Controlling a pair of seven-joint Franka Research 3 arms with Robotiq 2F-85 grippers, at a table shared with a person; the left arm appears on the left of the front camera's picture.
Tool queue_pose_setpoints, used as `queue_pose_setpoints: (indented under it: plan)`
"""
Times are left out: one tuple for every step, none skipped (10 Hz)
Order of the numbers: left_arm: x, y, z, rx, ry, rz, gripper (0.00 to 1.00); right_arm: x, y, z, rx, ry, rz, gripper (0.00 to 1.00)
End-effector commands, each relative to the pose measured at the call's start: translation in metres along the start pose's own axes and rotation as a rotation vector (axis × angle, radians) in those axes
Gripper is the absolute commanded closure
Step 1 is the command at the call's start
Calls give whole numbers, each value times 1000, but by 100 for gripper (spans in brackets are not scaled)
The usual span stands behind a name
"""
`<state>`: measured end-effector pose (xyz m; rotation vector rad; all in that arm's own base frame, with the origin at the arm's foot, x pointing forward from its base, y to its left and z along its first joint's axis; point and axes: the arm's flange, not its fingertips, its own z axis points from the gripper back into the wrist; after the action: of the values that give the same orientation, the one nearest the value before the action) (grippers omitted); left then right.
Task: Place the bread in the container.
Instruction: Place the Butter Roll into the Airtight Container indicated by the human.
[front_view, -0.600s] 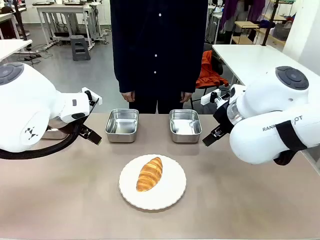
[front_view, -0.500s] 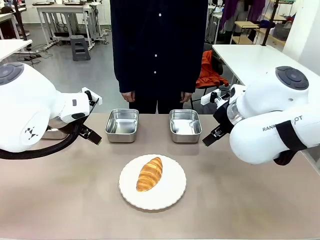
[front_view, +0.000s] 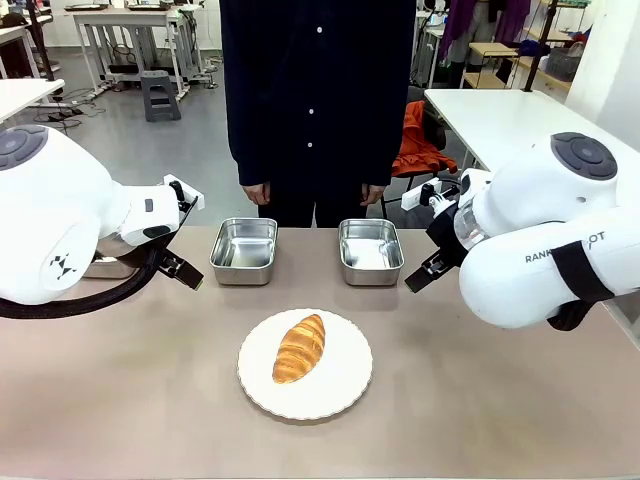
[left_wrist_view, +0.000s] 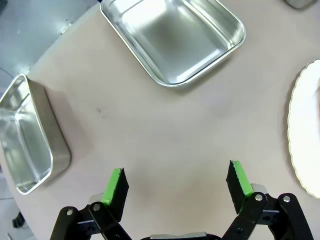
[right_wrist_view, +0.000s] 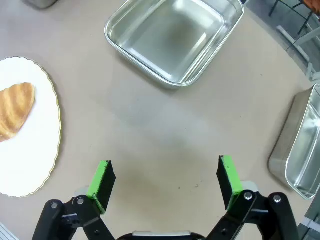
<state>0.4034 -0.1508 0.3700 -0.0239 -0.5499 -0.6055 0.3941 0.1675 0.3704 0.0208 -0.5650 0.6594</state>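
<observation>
L gripper (left_wrist_view: 176, 174) & R gripper (right_wrist_view: 164, 169) both wide open, empty. Best: R gripper takes bread (front_view: 299, 347) across its width, gently, off plate (front_view: 345, 382), then to tray (front_view: 370, 255).

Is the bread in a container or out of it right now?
Out. The bread lies on the white plate. Behind it, the left container and the right container are both empty.

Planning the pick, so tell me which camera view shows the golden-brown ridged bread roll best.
The front view: the whole golden-brown ridged bread roll, both tapered ends, lies unobstructed on the round white plate. The right wrist view crops it to one end at the frame edge. The left wrist view catches the plate's scalloped rim.
</observation>
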Motion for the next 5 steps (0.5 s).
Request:
queue_pose_setpoints:
  plan:
    - [0,0,0,0,0,-1,0,0,0,0,0,0,-1,0]
    - [0,0,0,0,0,-1,0,0,0,0,0,0,-1,0]
    - [0,0,0,0,0,-1,0,0,0,0,0,0,-1,0]
    - [0,0,0,0,0,0,0,0,0,0,0,0,0,0]
    - [6,12,19,-24,-47,8,0,16,-8,13,-13,-22,15,0]
